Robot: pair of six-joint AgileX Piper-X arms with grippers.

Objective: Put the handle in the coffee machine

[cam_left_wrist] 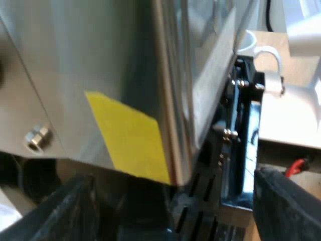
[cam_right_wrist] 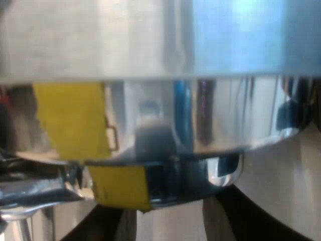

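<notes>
Steel machine [cam_left_wrist: 100, 60] wall, smooth and yellow-taped, blocks just beyond the left fingers [cam_left_wrist: 283, 211], spread wide, empty. Right fingers [cam_right_wrist: 248, 218], apart, empty, face curved chrome.

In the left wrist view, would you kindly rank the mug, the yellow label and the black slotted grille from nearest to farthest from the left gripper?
1. Grille: at the machine's base, just ahead of the left gripper.
2. Yellow label: on the machine's steel side, higher up.
3. Mug: beyond the machine's corner, well past both.
</notes>
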